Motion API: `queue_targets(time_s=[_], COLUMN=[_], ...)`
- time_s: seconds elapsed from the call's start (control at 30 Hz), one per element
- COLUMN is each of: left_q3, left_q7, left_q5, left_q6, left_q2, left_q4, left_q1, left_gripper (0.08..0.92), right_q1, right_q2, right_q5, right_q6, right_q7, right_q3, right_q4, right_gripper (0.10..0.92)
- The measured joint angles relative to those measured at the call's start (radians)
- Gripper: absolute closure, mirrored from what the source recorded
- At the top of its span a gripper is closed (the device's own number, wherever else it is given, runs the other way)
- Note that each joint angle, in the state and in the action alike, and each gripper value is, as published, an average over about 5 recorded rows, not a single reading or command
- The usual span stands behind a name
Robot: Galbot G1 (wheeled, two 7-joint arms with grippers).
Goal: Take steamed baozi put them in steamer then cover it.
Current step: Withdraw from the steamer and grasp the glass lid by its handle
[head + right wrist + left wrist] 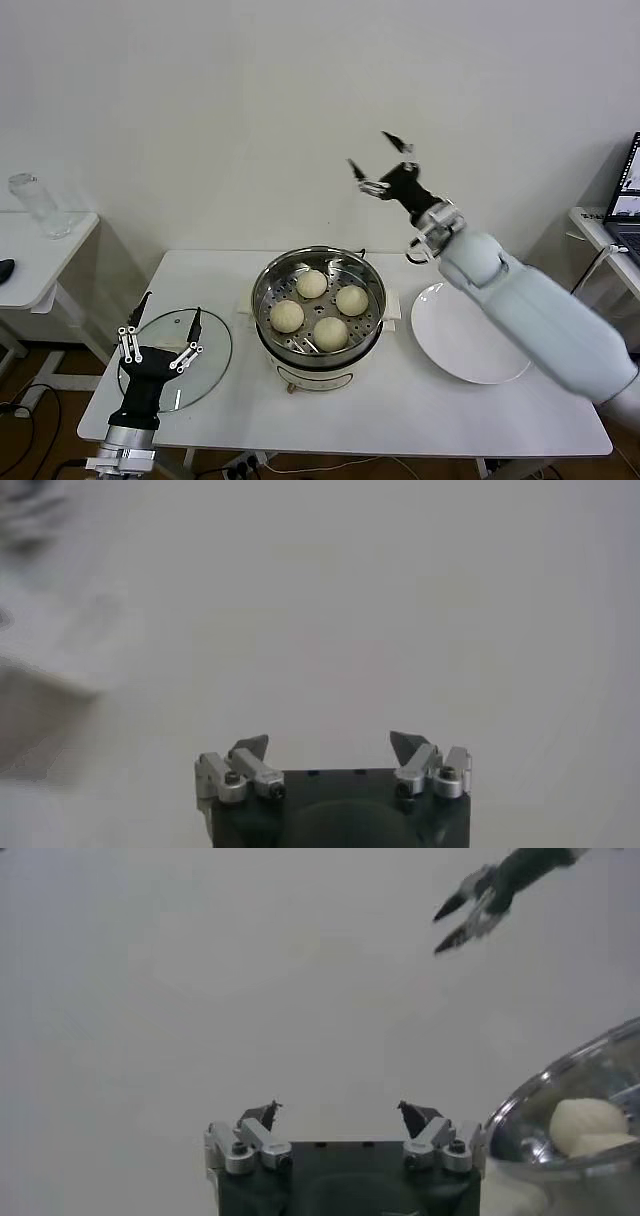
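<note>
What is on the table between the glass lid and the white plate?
The steamer, holding four baozi, stands between the lid and the plate; the head view shows it.

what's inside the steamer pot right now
Four steamed baozi sit on the perforated tray inside the steamer, uncovered. Whatever lies beneath that tray is hidden.

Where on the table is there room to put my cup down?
There is bare table along the front edge, from the steamer to the right corner, below the white plate. A narrower bare strip runs behind the steamer by the wall. The left side is crowded: the glass lid lies there with the open left hand over it.
</note>
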Motion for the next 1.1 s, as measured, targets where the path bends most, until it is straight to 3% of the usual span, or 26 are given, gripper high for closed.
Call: queue_targets(time_s=[0.47,1.1], left_q3=[-0.023,-0.031], left_q7=[0.001,-0.032], left_q5=[0.303,0.605], left_q6=[-0.009,0.08], left_q2=[0.044,0.061], left_q4=[0.194,0.465], left_q1=[-0.045,-0.081], left_gripper=[0.177,0.177], right_q1=[-0.582,-0.839], right_q2=[0.178,0.34], right_q5=[-0.112,-0.216], right_q6=[0.081,0.139], right_q7=[0.049,0.037], right_q3=[0.579,0.756], right_q4=[0.041,0.045], right_gripper=[0.203,0.203])
